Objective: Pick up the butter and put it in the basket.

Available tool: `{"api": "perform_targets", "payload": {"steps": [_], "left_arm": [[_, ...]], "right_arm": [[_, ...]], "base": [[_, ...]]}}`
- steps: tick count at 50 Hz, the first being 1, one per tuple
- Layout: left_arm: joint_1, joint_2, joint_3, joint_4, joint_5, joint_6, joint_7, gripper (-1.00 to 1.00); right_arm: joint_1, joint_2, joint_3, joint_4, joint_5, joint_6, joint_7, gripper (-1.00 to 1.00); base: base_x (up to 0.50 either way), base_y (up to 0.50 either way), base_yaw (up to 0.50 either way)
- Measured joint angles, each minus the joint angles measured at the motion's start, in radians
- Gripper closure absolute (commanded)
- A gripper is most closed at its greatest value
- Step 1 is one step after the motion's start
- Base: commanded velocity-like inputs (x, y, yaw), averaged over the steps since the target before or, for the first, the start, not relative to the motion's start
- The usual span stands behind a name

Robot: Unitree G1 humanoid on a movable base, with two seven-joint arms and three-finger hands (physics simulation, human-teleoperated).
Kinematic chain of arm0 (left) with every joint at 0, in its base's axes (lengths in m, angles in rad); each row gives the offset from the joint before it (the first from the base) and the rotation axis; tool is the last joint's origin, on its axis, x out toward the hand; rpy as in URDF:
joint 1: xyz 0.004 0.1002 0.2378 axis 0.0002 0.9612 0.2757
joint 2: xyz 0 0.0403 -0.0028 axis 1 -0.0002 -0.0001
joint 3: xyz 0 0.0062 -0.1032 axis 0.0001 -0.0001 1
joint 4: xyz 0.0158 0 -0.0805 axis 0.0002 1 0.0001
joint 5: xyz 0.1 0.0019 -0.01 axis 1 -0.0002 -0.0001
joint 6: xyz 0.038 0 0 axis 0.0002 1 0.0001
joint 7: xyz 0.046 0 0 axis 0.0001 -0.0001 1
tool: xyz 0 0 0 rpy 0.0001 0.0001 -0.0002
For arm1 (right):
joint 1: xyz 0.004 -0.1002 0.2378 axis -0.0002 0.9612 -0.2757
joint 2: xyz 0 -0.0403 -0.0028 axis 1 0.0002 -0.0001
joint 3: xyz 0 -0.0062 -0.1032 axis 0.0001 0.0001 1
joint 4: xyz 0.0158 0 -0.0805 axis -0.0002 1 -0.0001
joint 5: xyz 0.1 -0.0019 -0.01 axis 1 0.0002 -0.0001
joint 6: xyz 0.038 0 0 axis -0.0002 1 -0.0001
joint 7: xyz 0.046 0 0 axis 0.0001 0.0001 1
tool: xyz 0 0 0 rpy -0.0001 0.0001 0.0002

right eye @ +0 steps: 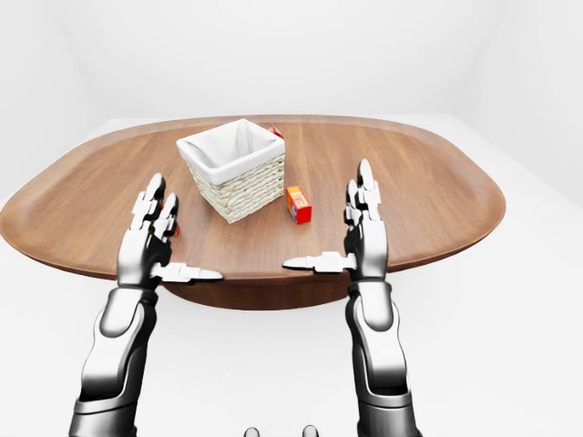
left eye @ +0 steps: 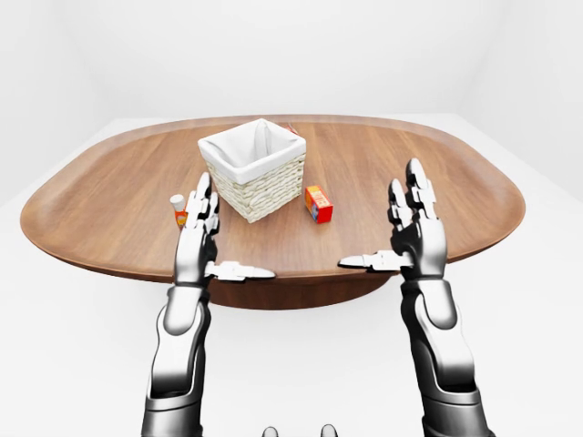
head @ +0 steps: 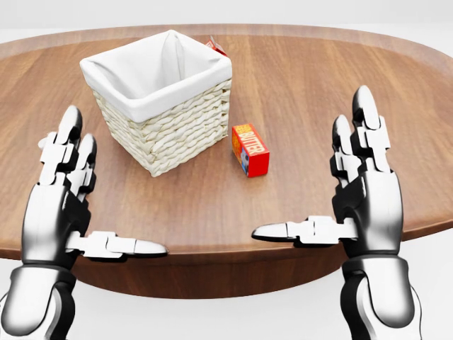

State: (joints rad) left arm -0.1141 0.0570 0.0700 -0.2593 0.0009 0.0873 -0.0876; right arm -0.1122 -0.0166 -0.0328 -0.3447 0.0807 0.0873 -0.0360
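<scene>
Robot hand check: your left robot hand [head: 67, 205] is spread wide, fingers up, thumb pointing inward, holding nothing. Right robot hand [head: 357, 195] mirrors it, also wide and empty. Both hover over the tabletop's [head: 318, 78] bottom edge in the head view, well apart from each other.

Butter [head: 250, 149] is a small red-orange box lying on the tabletop just right of the basket [head: 159, 99], not touching it. It sits between your two hands in the head view, nearer the right one but clear of its fingers.

Basket is white wicker with a white liner, upright, turned corner-on to you. A red item [head: 216, 47] peeks out behind its top right corner; you can't tell what it is.

Left-eye view shows a small white-and-orange object [left eye: 179, 209] on the tabletop, partly hidden by your left robot hand.
</scene>
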Motion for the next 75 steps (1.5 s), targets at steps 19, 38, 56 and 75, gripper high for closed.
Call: {"api": "perform_targets", "payload": {"steps": [19, 38, 56, 75], "left_arm": [[-0.052, 0.006, 0.010, -0.128, -0.026, 0.000, 0.010, -1.00], [-0.057, 0.004, 0.005, -0.141, -0.030, 0.000, 0.012, -1.00], [-0.061, 0.004, 0.006, -0.138, -0.039, 0.000, 0.011, -1.00], [-0.051, 0.002, 0.003, -0.142, -0.042, 0.000, 0.011, -1.00]], "right_arm": [[-0.038, 0.004, 0.015, -0.112, 0.001, 0.000, 0.006, -1.00], [-0.034, 0.008, 0.024, -0.119, 0.014, 0.000, 0.016, -1.00], [-0.021, 0.007, 0.026, -0.121, 0.016, 0.000, 0.029, -1.00], [-0.022, 0.015, 0.041, -0.117, -0.001, 0.000, 0.031, -1.00]], "base": [[0.14, 0.21, 0.00], [0.39, 0.05, 0.00], [0.40, 0.00, 0.00], [0.39, 0.12, 0.00]]}}
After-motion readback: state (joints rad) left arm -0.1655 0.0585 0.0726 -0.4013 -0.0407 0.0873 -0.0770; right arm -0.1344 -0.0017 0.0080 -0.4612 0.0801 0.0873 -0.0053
